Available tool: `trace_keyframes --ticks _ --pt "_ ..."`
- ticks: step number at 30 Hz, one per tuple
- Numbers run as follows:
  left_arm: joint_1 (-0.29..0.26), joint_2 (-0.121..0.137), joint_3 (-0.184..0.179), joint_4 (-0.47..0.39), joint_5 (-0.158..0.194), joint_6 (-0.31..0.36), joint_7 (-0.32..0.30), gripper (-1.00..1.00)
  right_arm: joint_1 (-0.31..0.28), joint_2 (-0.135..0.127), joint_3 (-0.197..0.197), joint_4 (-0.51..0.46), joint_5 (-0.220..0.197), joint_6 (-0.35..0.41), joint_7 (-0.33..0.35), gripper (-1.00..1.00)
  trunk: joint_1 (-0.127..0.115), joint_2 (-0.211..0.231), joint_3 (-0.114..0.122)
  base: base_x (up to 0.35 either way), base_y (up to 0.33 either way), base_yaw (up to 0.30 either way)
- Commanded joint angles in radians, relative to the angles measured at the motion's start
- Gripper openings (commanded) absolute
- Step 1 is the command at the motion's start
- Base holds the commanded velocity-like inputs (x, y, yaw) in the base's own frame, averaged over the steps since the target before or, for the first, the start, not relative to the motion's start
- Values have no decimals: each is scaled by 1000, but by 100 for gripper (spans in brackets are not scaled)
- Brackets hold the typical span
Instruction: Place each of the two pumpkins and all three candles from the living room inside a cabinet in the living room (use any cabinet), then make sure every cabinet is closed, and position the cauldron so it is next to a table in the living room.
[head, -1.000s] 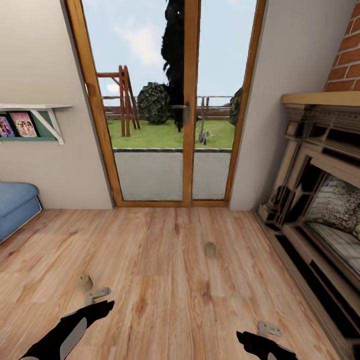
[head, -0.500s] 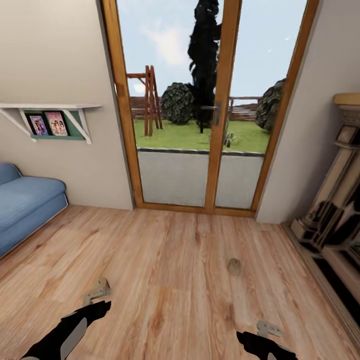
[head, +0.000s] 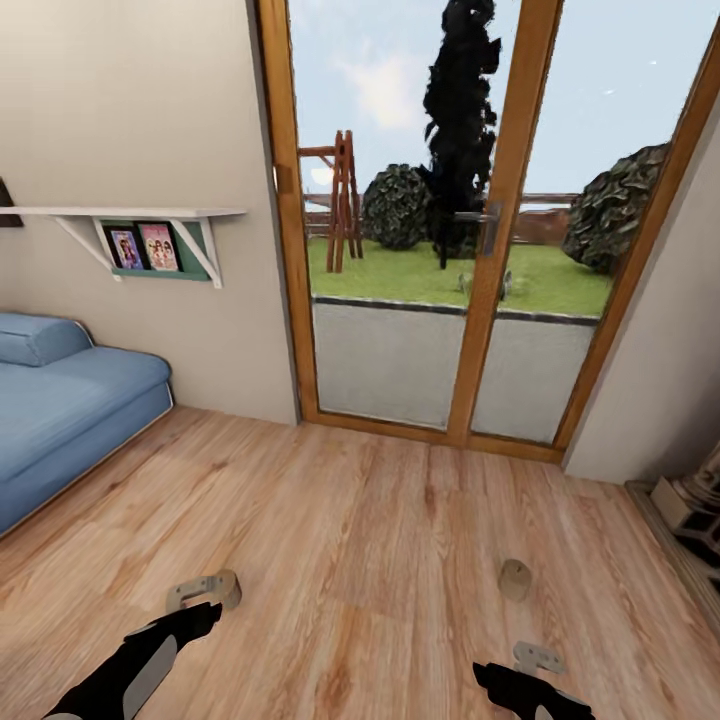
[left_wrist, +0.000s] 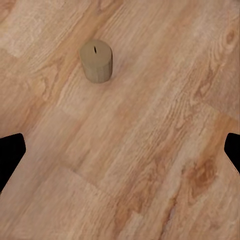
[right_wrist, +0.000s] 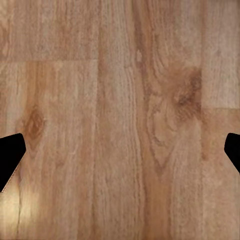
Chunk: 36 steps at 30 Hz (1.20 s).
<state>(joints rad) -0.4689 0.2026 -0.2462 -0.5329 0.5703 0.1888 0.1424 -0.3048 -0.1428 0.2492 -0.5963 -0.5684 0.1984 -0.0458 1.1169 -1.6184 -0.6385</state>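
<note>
Two candles stand upright on the wood floor. One candle (head: 515, 580) is ahead of my right gripper (head: 538, 658), clear of it. The other candle (head: 230, 590) stands just past my left gripper (head: 195, 592), partly covered by its fingers. In the left wrist view this candle (left_wrist: 96, 61) is a stubby beige cylinder ahead of the open left gripper (left_wrist: 120, 150), outside the fingers. The right gripper (right_wrist: 120, 155) is open over bare floorboards with nothing between its fingers. The pumpkins, cabinet, cauldron and table are out of view.
A blue sofa (head: 60, 400) lies along the left wall under a white wall shelf (head: 130, 215) with pictures. A wood-framed glass door (head: 470, 250) faces me. A corner of the fireplace (head: 690, 510) juts in at the right edge.
The camera has turned left: the fireplace has slid almost out at the right and the sofa has come in. Both arms keep their pose, grippers still open.
</note>
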Motion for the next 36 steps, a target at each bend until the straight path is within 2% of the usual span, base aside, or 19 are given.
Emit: trace_keyframes --ticks 1,7,16,23,32,36 --pt "-1 1 -8 -2 10 3 9 100 0 -1 6 -2 -7 1 -5 100 1 0 -1 322 0 48" --pt "-1 1 -8 -2 10 3 9 100 1 -1 22 -1 -6 -51 -5 100 1 0 -1 324 0 16" --pt "-1 1 -8 -2 10 3 10 100 1 -2 27 0 -8 -62 -5 100 1 0 -1 334 0 17" --pt "-1 1 -8 -2 10 3 10 100 1 -1 30 0 -8 -59 -6 100 1 0 -1 311 31 238" --pt "-1 1 -8 -2 10 2 10 100 1 -1 30 0 -8 -59 -6 100 1 0 -1 180 168 281" --pt "-1 1 -8 -2 10 2 9 100 1 -1 29 0 -8 -61 -6 100 1 0 -1 205 52 121"
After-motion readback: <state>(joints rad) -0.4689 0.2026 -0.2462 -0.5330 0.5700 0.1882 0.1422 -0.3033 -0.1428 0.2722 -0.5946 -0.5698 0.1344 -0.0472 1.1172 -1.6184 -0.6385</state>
